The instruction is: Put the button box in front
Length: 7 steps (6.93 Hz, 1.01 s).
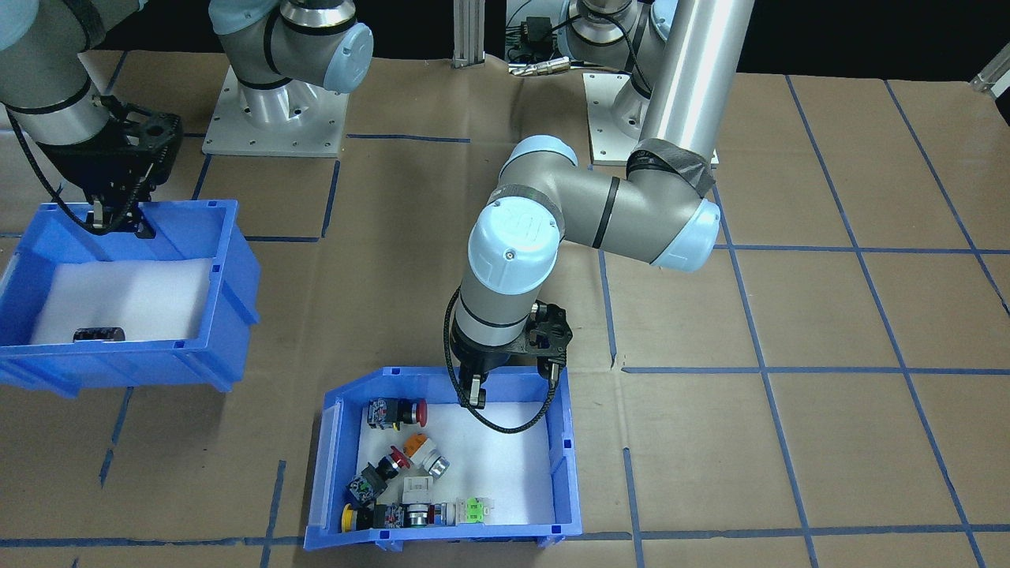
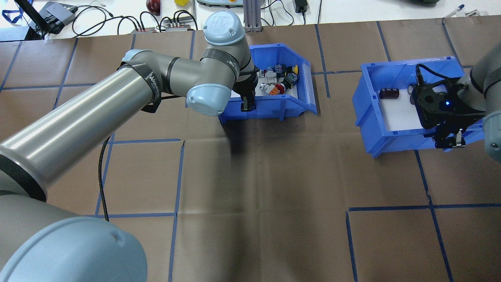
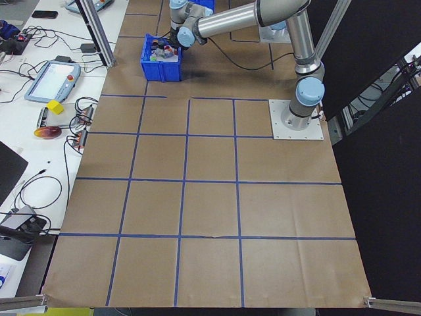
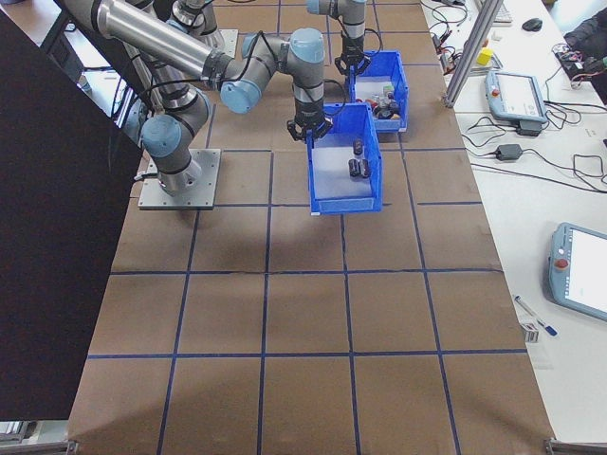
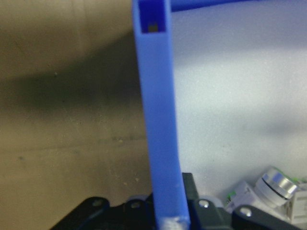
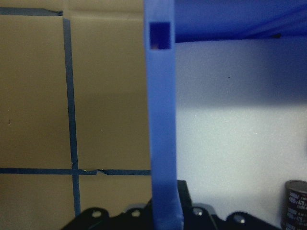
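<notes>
Two blue bins sit well apart in the front-facing view: the button box (image 1: pixel 442 461) near the table's operator-side edge, open brown paper to its right. The left gripper (image 1: pixel 476 392) straddles its robot-side wall. Overhead, the right gripper (image 2: pixel 450 139) straddles the capacitor bin (image 2: pixel 385 129) wall. Both wrist views show each rim clamped between closed fingers.
</notes>
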Each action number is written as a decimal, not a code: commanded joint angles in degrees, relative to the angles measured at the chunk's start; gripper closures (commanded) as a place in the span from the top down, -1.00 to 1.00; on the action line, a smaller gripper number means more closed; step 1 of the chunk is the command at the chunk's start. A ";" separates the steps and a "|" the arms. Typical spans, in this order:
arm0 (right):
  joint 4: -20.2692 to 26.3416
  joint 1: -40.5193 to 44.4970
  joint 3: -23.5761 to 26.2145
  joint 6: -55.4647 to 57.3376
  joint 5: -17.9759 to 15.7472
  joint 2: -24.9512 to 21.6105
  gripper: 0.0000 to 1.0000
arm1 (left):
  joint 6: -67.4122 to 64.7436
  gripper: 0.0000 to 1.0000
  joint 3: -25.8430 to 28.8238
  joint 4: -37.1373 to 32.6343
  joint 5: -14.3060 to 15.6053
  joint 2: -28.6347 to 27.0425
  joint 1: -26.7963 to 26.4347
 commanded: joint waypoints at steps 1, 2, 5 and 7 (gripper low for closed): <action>0.48 0.14 3.21 0.03 0.03 -3.17 -0.88 | 0.50 0.98 0.32 -0.02 -0.41 0.70 0.26; 1.27 0.23 5.84 0.03 1.16 -5.01 -0.88 | 7.12 0.99 0.07 -3.15 -0.67 3.66 1.22; 1.63 8.01 10.26 6.91 1.26 -9.07 -0.88 | 32.76 0.99 -0.81 -24.74 0.46 18.67 6.49; 2.24 17.23 10.53 19.21 0.99 -8.90 -0.88 | 58.98 0.99 -4.66 -33.56 3.53 29.48 10.69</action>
